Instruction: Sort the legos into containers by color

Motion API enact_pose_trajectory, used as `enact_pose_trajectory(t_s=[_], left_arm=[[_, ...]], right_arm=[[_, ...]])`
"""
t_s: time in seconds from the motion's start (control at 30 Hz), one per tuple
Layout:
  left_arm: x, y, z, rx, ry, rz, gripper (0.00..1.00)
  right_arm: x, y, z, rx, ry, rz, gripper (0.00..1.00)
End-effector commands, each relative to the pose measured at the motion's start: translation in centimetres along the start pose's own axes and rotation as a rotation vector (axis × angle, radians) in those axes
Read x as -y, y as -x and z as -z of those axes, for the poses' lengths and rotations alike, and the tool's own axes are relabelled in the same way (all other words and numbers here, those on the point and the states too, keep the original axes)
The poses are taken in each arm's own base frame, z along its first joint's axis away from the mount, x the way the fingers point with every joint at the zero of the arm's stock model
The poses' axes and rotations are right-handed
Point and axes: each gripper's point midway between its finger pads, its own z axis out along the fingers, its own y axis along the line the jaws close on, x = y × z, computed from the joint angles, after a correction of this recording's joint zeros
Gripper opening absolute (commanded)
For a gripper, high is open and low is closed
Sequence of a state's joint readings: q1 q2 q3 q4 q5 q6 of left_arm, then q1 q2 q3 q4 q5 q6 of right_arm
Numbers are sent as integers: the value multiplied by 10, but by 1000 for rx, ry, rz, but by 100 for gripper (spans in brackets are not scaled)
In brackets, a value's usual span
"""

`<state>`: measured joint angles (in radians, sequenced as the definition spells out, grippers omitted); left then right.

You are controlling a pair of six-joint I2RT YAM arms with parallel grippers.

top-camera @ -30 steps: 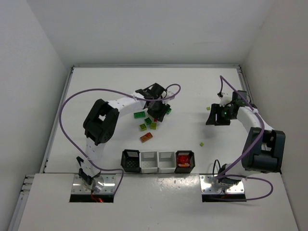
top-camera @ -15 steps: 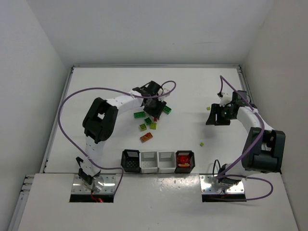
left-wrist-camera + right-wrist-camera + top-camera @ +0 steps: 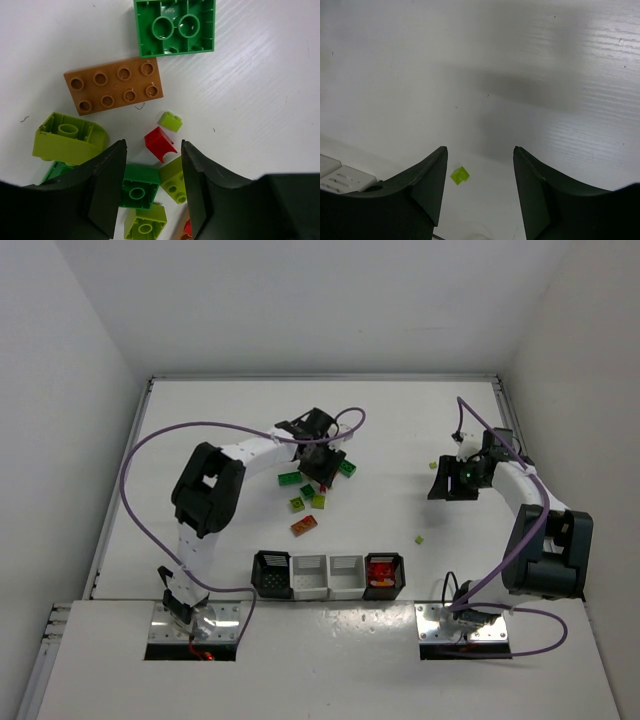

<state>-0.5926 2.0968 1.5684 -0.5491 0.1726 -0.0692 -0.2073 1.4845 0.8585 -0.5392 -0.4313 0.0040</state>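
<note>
My left gripper [image 3: 322,466] is open and low over a cluster of legos. In the left wrist view its jaws [image 3: 152,148] stand apart around a small dark green brick [image 3: 136,187], a yellow-green brick [image 3: 175,179] and a small red brick [image 3: 161,144]. Ahead lie an orange-brown brick [image 3: 114,85] and a dark green brick [image 3: 175,27]. My right gripper [image 3: 448,483] is open and empty; a tiny yellow-green brick [image 3: 459,175] lies by its left finger. The containers stand in a row: black [image 3: 271,574], white [image 3: 309,577], white [image 3: 346,577], and black [image 3: 384,562] holding red pieces.
An orange-brown brick [image 3: 304,526] and two yellow-green bricks [image 3: 298,504] lie between the cluster and the bins. Tiny yellow-green pieces lie at the right [image 3: 419,538] and by the right gripper [image 3: 433,465]. The metal base plates [image 3: 195,625] are at the near edge.
My left gripper has shifted slightly left and forward over the cluster, uncovering more of a green brick on its right. The right arm has not moved.
</note>
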Motion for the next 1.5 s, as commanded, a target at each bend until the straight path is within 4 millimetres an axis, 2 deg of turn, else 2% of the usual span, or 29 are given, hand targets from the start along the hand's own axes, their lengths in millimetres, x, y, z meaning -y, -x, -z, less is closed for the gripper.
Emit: enact_pose_trajectory(t_s=[0.0,0.13,0.37,0.7,0.97,1.13,1.23,1.47], left_arm=[[14,-2,-2,-10,-32,-2,53],[17,-14,-8,-40,-36,-5,53],[13,-16,-12,-49,-16,-4,53],[10,-29,-22,-85,-7,2,47],[10,-19,-29,-73,-16,-9,40],[8,-19,-30,-73,-6,-18,32],[7,-15,-18,-54,4,-32,27],[7,-32,2,-63,14,-68,17]], right_arm=[[-2,11,1,38,20,19,56],[-2,11,1,38,20,19,56],[-2,11,1,38,20,19,56],[-2,7,0,30,21,15,56],[-2,6,-2,22,22,10,56],[-1,6,-2,22,22,20,56],[-2,7,0,30,21,24,56],[-3,7,2,31,21,25,56]])
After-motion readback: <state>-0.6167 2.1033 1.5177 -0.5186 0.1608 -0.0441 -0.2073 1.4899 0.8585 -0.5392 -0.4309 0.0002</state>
